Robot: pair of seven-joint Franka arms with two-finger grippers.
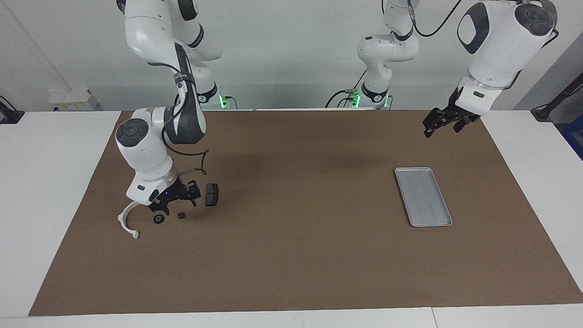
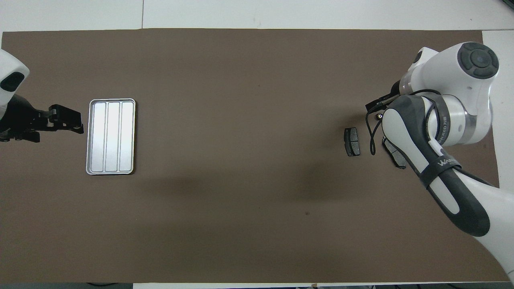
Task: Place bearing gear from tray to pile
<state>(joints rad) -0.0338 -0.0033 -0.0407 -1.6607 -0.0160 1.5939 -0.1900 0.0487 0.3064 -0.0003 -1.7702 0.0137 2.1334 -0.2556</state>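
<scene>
Two small black ring-shaped bearing gears (image 1: 181,215) (image 1: 158,219) lie on the brown mat in the pile, between the white semicircular bracket (image 1: 127,222) and a dark pad (image 1: 212,194). My right gripper (image 1: 177,205) hangs open just above the gears, holding nothing. In the overhead view the right arm (image 2: 437,116) covers the bracket and one gear, but the smaller gear shows. There the same pad (image 2: 352,141) shows, and a second pad (image 2: 395,154) peeks out from under the arm. The silver tray (image 1: 423,197) (image 2: 111,136) is empty. My left gripper (image 1: 441,126) (image 2: 66,120) waits open in the air, over the mat beside the tray.
The brown mat (image 1: 296,255) covers most of the white table. The white table edge (image 1: 45,182) runs close to the pile at the right arm's end.
</scene>
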